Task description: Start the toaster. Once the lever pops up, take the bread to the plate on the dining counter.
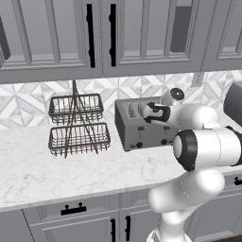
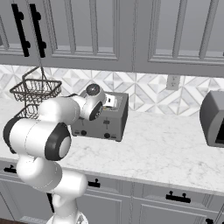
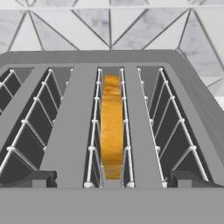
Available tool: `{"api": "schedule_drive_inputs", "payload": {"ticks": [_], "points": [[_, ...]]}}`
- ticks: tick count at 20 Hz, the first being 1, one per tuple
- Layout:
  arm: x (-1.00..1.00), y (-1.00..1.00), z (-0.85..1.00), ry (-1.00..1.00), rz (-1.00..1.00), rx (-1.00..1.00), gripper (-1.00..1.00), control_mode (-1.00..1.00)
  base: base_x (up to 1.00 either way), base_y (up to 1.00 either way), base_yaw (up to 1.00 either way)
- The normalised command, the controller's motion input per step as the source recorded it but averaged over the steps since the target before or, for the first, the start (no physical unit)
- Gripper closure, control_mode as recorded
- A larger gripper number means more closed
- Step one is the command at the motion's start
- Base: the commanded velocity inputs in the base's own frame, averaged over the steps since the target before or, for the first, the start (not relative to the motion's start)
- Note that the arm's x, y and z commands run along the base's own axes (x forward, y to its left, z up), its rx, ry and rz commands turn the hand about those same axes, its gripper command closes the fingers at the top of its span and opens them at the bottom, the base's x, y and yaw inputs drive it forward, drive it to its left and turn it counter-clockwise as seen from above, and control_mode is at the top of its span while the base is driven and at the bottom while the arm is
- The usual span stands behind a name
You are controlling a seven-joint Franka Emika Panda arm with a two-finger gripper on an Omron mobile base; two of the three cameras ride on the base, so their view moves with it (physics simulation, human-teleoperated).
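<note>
My claw (image 3: 112, 178), its tips spread wide apart, hovers over the boxy grey metal toaster (image 3: 112, 65), straddling the golden-yellow bread slice (image 3: 112, 127); next, descend and clamp it.

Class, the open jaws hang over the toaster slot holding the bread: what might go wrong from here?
1. The golden-yellow bread slice stands between thin wire guides; the dark fingertips might snag them.
2. The boxy grey metal toaster stands loose on the white marble counter, so a pull may drag it.
</note>
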Motion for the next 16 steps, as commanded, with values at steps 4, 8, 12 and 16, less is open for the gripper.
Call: {"api": "schedule_drive_inputs", "payload": {"ticks": [4, 8, 12, 16], "points": [[0.0, 0.0, 0.0, 0.0, 0.0, 0.0, -1.0, -1.0, 0.0, 0.0, 0.0], [0.0, 0.0, 0.0, 0.0, 0.0, 0.0, -1.0, -1.0, 0.0, 0.0, 0.0], [0.0, 0.0, 0.0, 0.0, 0.0, 0.0, -1.0, -1.0, 0.0, 0.0, 0.0], [0.0, 0.0, 0.0, 0.0, 0.0, 0.0, -1.0, -1.0, 0.0, 0.0, 0.0]]}}
